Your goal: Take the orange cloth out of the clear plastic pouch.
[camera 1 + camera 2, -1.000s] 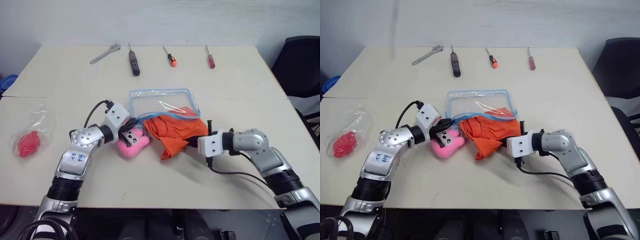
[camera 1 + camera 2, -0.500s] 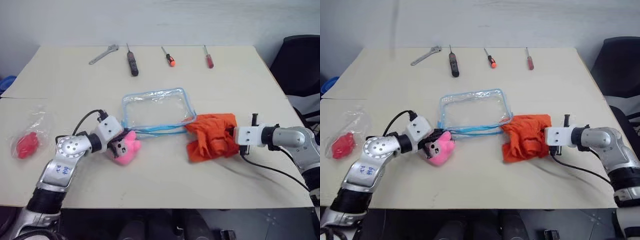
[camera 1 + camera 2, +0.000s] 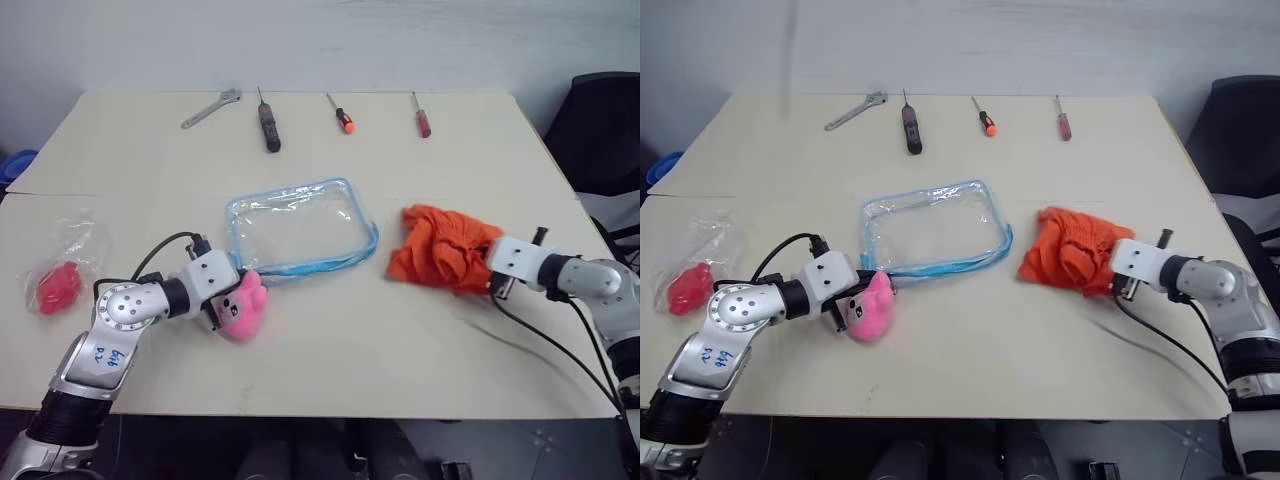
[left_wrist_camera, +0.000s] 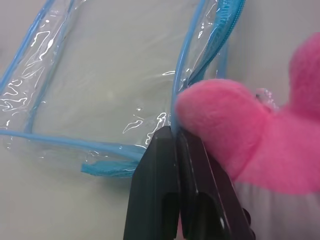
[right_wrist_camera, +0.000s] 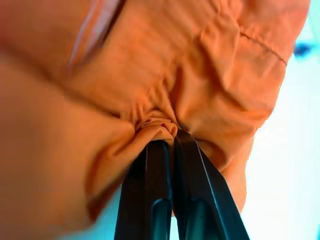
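The clear plastic pouch (image 3: 295,225) with light blue trim lies flat at the table's middle, nothing inside it. Its pink plush charm (image 3: 243,305) rests at the near left corner. There my left gripper (image 4: 175,137) is shut on the pouch's blue trim edge, right beside the plush. The orange cloth (image 3: 440,248) sits bunched on the table to the right of the pouch, with a gap of bare table between them. My right gripper (image 5: 171,137) is shut on a fold of the cloth at its right side (image 3: 487,265).
Along the far edge lie a wrench (image 3: 210,108), a black-handled tool (image 3: 268,125), an orange-handled screwdriver (image 3: 342,115) and a red-handled screwdriver (image 3: 421,115). A thin clear bag with a red item (image 3: 58,280) lies at the far left. A black chair (image 3: 605,130) stands beyond the right edge.
My right gripper has drawn the orange cloth to the right, fully out of the pouch. My left gripper has dragged the pouch's corner and the plush to the left and nearer.
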Robot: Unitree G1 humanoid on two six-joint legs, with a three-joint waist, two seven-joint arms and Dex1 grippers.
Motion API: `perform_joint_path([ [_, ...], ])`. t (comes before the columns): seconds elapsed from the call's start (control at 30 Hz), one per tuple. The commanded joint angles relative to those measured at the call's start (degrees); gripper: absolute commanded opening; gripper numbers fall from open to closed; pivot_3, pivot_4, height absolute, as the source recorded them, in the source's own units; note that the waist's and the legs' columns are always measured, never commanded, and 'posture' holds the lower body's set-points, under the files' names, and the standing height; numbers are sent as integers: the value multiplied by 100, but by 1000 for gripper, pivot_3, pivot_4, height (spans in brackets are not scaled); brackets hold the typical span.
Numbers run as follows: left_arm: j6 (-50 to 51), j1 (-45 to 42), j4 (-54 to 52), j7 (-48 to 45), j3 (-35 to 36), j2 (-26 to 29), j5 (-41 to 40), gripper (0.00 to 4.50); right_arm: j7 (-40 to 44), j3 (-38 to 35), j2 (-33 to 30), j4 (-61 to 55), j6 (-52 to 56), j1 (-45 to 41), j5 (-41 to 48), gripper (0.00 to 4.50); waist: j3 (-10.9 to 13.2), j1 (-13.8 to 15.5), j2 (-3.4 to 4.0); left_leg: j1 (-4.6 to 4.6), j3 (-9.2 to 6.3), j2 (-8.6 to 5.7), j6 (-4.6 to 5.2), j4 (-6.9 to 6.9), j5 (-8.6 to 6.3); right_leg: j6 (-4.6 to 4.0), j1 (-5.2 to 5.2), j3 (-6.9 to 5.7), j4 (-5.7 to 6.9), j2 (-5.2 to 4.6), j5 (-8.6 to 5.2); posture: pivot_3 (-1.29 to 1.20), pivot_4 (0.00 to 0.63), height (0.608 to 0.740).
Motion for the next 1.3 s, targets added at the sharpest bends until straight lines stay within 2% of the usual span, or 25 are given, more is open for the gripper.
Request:
perform_joint_path([
  [0.03,-5,100,62,16,9,10,105,0,-309,-308,-46,-406,228,203,78,10,0,-1,0,0,0,0,0,-1,0,0,0,0,1,1,0,0,150,740],
  [0.1,-13,113,31,18,-20,-24,114,0,-294,-384,122,-914,496,444,260,10,0,-1,0,0,1,1,0,-1,0,0,-1,0,2,1,0,0,150,740],
  [0.2,43,157,-206,-110,-116,-181,-78,0,-170,-119,735,-2551,1340,1184,479,10,-2,-15,-1,2,1,9,-1,-3,0,0,1,2,2,8,0,0,150,740],
  [0.43,211,360,-812,-542,-106,-299,-589,0,-1334,-564,1968,-3835,3844,1577,437,10,-10,1,-5,12,4,10,-1,-4,-1,0,6,11,6,10,0,0,150,740],
  [0.67,138,548,-781,-787,-7,-7,-534,0,-913,-441,1856,-4206,3890,1521,562,10,-10,-1,-5,14,4,8,2,-8,-2,-2,6,9,3,9,0,0,150,740],
  [0.83,-41,530,-401,-700,231,273,-333,0,-84,-712,1329,-4366,3936,1480,1079,10,-10,0,-5,17,6,8,2,-22,-2,-3,5,9,-1,10,-1,0,150,740],
  [0.93,-58,603,-354,-777,418,418,-442,665,563,-1041,909,-4443,4183,1462,1671,748,-10,4,-5,17,7,8,4,-26,-3,-3,4,9,-5,11,-1,0,150,740],
  [1.0,-16,753,-499,-943,531,511,-615,1310,914,-1228,673,-4440,4294,1423,1997,1463,-10,3,-5,17,6,8,6,-28,-4,-3,5,9,-6,11,-1,0,150,740],
  [1.13,183,1132,-889,-1205,827,640,-1029,2318,1485,-1524,359,-4419,4646,1305,2617,2652,-10,-4,-5,23,10,9,7,-44,-4,-3,5,13,-11,10,-1,0,150,740],
  [1.27,595,1448,-1252,-1303,1298,711,-1513,3490,1836,-1558,-4,-4267,4729,1269,2718,4017,-10,15,-5,31,10,10,7,-63,-4,-5,8,13,-21,10,-2,0,150,740],
  [1.3,817,1602,-1364,-1444,1660,809,-1786,3809,2035,-1649,-217,-4101,4810,1279,2783,4338,-10,16,-6,31,11,9,8,-64,-4,-5,8,13,-23,9,-2,0,150,740],
])
